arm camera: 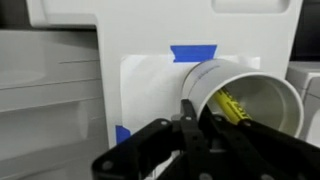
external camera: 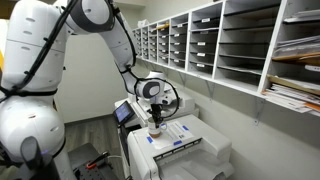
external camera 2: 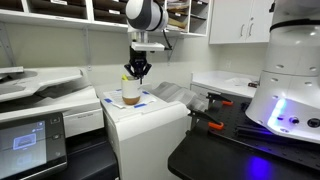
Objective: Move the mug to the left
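Note:
The mug (arm camera: pixel 255 100) is small, round and whitish, with a yellow marker pen inside. It stands on a blue-and-white sheet (arm camera: pixel 145 90) on top of the white printer (external camera 2: pixel 150 125). It also shows in both exterior views (external camera 2: pixel 131 93) (external camera: pixel 156 129). My gripper (arm camera: pixel 200 120) reaches down from above, with one finger outside the mug's left wall and the other inside, closed on the wall. The gripper shows right over the mug in both exterior views (external camera 2: pixel 136 76) (external camera: pixel 156 119).
A large copier (external camera 2: pixel 40 85) with a touchscreen (external camera 2: pixel 30 140) stands beside the printer. Wall shelves of paper trays (external camera: pixel 230 40) run behind. A black table (external camera 2: pixel 215 150) holds orange-handled tools (external camera 2: pixel 212 125) and the robot base (external camera 2: pixel 290 90).

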You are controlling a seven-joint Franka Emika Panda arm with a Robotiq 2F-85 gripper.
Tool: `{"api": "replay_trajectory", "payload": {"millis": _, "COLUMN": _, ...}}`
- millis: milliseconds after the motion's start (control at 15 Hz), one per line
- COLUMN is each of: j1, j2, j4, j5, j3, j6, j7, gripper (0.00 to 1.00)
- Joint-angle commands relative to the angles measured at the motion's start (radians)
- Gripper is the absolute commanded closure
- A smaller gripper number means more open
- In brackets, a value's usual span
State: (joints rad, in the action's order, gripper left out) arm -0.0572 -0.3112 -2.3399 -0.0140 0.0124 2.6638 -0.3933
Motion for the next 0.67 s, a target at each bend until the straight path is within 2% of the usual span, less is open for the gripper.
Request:
{"api": "replay_trajectory", "payload": {"millis": 0, "j1": -0.011, "j2": 0.025, "j4": -0.018, "j5": -0.034, "j3": -0.024, "j6": 0.026, "j7": 0.067, "gripper": 0.97}}
{"api": "replay_trajectory", "payload": {"millis": 200, "j1": -0.022, "j2": 0.018, "j4": -0.010, "j5": -0.039, "j3": -0.043, "j6": 0.022, "j7": 0.079, "gripper": 0.97}}
{"api": "replay_trajectory", "payload": {"millis": 600, "j1": -0.045, "j2": 0.005, "j4": 0.001, "j5": -0.017, "j3": -0.035, "j6": 0.006, "j7": 0.065, "gripper": 0.97}}
